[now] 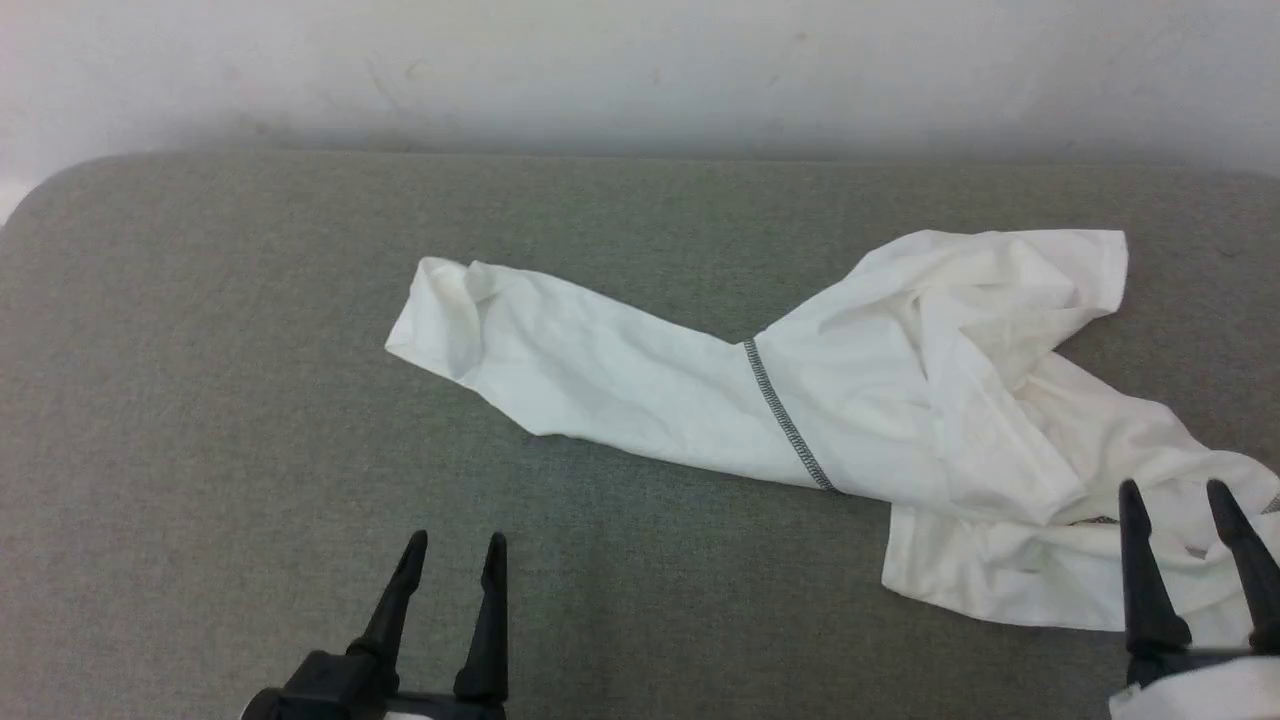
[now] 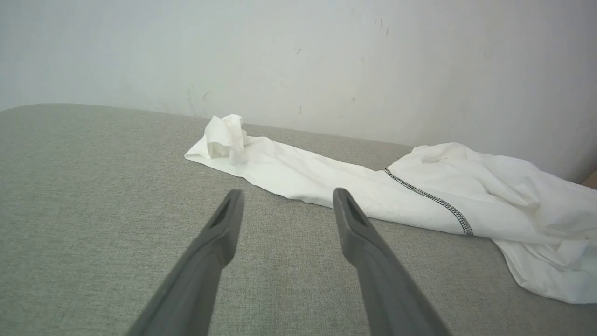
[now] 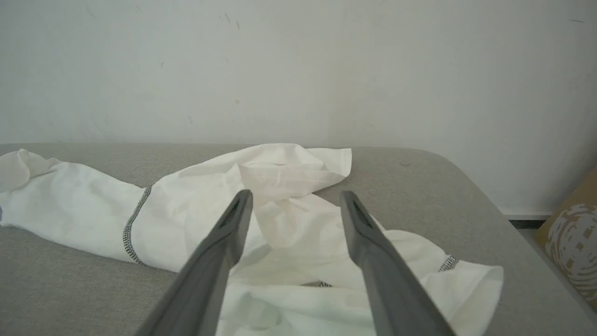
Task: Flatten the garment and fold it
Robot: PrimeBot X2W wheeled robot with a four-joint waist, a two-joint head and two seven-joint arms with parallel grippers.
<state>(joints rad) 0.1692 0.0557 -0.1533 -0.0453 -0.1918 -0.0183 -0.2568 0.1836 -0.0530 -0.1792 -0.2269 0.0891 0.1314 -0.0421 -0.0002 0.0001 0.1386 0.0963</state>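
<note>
Left jaws released, empty, over bare worktop | shirt crumpled centre-to-right, sleeve stretched leftward | right jaws released, empty, above shirt's bunched near edge | risk: pinching stacked layers would drag folds along, not flatten.

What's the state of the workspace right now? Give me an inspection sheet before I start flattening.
Surface: grey fabric-covered table, rounded corners.
Job's things: garment crumpled, unfolded; one sleeve stretched toward the robot's left, body heaped at the right.
Clutter: nothing seen.
Grippers: left gripper open over bare table, apart from the garment; right gripper open over the garment's near right part, holding nothing.
Cables: nothing seen.
Surroundings: pale wall behind; brown patterned box beside the table's right end.
</note>
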